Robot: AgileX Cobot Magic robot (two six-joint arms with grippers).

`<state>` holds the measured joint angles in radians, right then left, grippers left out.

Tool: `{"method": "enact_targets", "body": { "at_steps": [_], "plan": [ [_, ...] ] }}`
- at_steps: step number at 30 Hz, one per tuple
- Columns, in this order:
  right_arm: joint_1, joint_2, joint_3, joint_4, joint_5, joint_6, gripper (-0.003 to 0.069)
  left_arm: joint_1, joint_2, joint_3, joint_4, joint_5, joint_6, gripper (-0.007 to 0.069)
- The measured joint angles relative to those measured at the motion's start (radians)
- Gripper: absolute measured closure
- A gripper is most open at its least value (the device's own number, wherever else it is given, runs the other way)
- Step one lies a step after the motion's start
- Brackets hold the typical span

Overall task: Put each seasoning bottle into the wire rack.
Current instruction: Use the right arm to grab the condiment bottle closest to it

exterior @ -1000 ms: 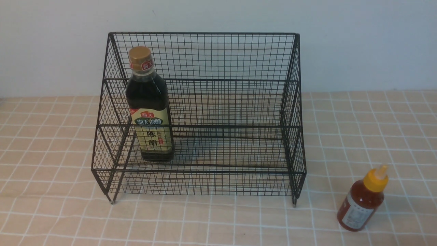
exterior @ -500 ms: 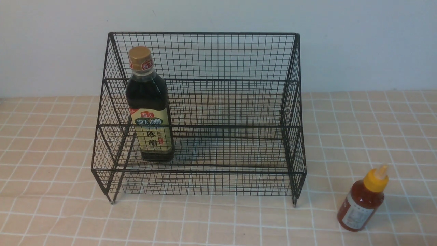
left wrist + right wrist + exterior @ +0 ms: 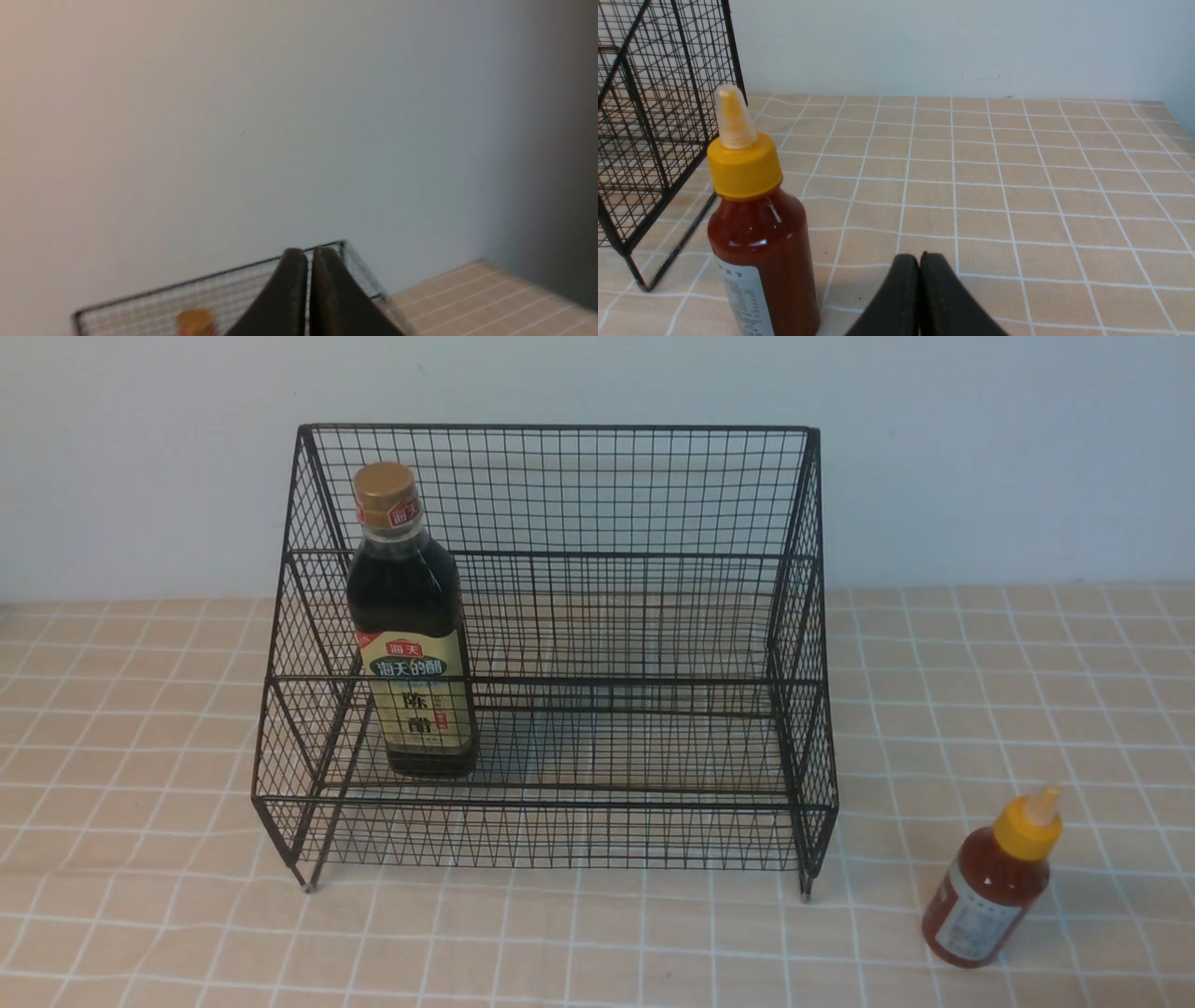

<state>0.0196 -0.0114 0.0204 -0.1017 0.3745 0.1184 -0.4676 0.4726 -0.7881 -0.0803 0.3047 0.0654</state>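
Observation:
The black wire rack [image 3: 560, 495] stands at the middle of the table against the wall. A tall dark-liquid seasoning bottle [image 3: 409, 625] with a gold cap stands upright inside it, on the lower tier at the left. A small red-sauce seasoning bottle [image 3: 991, 887] with a yellow nozzle cap stands on the cloth to the right of the rack. No arm shows in the front view. My right gripper [image 3: 920, 257] is shut and empty, low over the cloth beside the red bottle [image 3: 759, 233]. My left gripper [image 3: 309, 253] is shut and empty, above the rack's top edge [image 3: 210, 280].
A beige tablecloth [image 3: 1027, 691] with a white grid covers the table. A plain pale wall [image 3: 980, 457] rises right behind the rack. The table's right edge [image 3: 1176, 121] shows in the right wrist view.

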Motion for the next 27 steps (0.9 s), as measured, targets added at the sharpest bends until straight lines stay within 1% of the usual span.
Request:
{"method": "enact_targets", "body": {
  "at_steps": [2,5,6,9,10,11,16,19,22,27],
  "plan": [
    [0.0,0.0,0.0,0.0,0.0,0.0,0.0673,0.077,-0.045,0.071,0.008,0.002,-0.015,0.0627],
    [0.0,0.0,0.0,-0.001,0.0,0.0,0.0673,0.157,-0.107,0.185,0.025,0.003,-0.04,0.0627],
    [0.0,0.0,0.0,-0.001,0.0,0.0,0.0673,0.21,-0.155,0.257,0.046,0.004,-0.052,0.0627],
    [0.0,0.0,0.0,-0.001,0.0,0.0,0.0673,0.277,-0.247,0.376,0.08,0.004,-0.071,0.0627],
    [0.0,0.0,0.0,-0.001,0.0,0.0,0.0673,0.282,-0.254,0.395,0.09,0.004,-0.073,0.0627],
    [0.0,0.0,0.0,-0.001,0.0,0.0,0.0673,0.321,-0.308,0.469,0.101,0.005,-0.081,0.0627],
    [0.0,0.0,0.0,-0.001,0.0,0.0,0.0673,0.419,-0.429,0.663,0.113,0.009,-0.087,0.0627],
    [0.0,0.0,0.0,-0.001,0.0,0.0,0.0673,0.451,-0.466,0.757,0.114,0.012,-0.088,0.0627],
    [0.0,0.0,0.0,-0.001,0.0,0.0,0.0673,0.454,-0.48,0.805,0.114,0.022,-0.088,0.0627],
    [0.0,0.0,0.0,-0.001,0.0,0.0,0.0673,0.454,-0.484,0.817,0.114,0.064,-0.088,0.0627]
  ]
}}
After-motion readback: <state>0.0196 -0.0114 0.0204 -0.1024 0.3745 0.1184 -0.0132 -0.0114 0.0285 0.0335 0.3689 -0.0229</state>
